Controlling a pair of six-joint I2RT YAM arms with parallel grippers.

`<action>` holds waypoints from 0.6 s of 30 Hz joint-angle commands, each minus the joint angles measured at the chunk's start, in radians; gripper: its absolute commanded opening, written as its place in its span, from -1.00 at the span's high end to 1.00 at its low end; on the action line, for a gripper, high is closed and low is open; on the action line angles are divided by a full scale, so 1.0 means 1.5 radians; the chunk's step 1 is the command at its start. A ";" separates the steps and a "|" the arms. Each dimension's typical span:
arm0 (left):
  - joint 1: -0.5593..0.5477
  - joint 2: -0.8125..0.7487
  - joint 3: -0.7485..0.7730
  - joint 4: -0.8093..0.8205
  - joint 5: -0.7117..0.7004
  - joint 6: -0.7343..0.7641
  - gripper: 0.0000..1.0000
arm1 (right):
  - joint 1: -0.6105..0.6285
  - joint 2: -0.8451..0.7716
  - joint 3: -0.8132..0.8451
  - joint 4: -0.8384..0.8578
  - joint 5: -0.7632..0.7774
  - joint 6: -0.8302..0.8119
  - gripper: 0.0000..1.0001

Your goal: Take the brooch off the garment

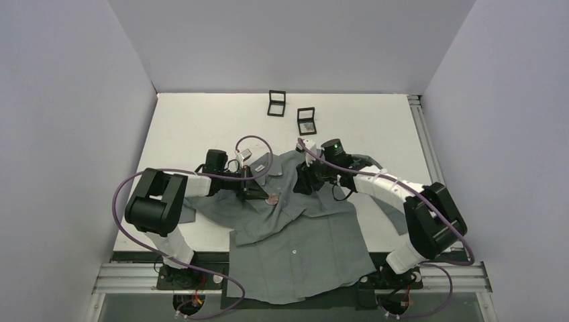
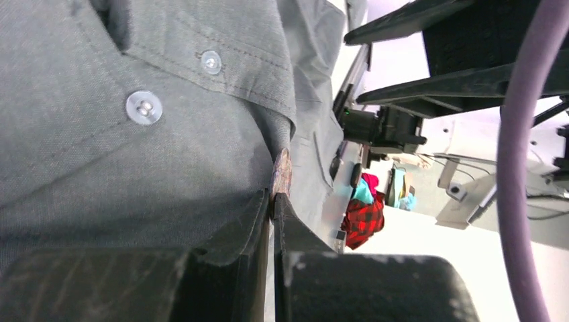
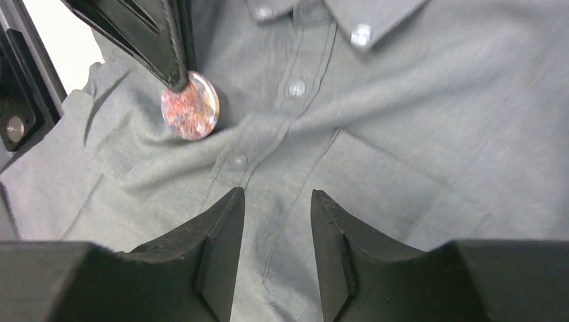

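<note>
Right wrist: left hand overlaps brooch on garment

**White shells, black joints, purple cables**

The left arm and the right arm are both showing smooth white shells between boxy black joint housings. A thick purple cable is looping along each one. A small green light is glowing near the right wrist. The right gripper is showing fingers like matte black wedges, with pale, worn-looking edges.
</note>
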 commanded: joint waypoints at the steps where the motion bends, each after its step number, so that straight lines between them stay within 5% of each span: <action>1: 0.003 -0.017 -0.012 0.141 0.113 -0.114 1.00 | 0.027 -0.082 0.004 0.054 0.050 -0.140 0.23; 18: 0.003 0.061 0.013 0.135 0.162 -0.164 1.00 | 0.182 -0.124 -0.016 0.026 0.203 -0.415 0.15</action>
